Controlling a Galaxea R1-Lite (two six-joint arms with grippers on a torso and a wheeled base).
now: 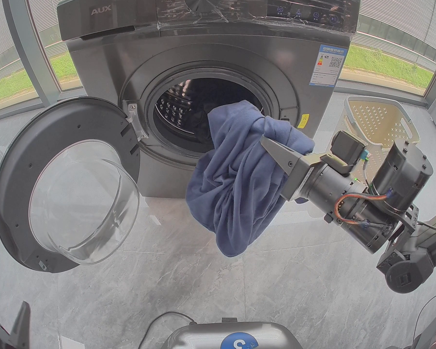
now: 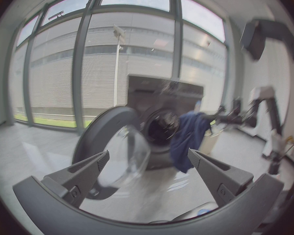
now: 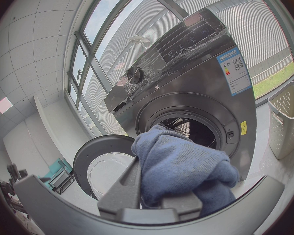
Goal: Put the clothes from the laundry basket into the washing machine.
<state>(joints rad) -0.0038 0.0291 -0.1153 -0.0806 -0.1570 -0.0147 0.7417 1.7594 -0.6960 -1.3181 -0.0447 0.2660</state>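
Note:
My right gripper (image 1: 271, 146) is shut on a blue garment (image 1: 237, 180), held in the air just in front of the washing machine (image 1: 208, 39) and below its open drum mouth (image 1: 203, 110). The cloth hangs down well below the opening. In the right wrist view the blue garment (image 3: 179, 164) bulges over the fingers (image 3: 127, 183), with the drum (image 3: 192, 131) straight behind it. The cream laundry basket (image 1: 380, 122) stands on the floor to the right of the machine. My left gripper (image 2: 147, 159) is open and holds nothing, low at the near left (image 1: 5, 321).
The round machine door (image 1: 63, 185) is swung wide open to the left, standing out over the floor. Grey tiled floor (image 1: 179, 277) lies between me and the machine. Glass walls stand behind and beside the machine.

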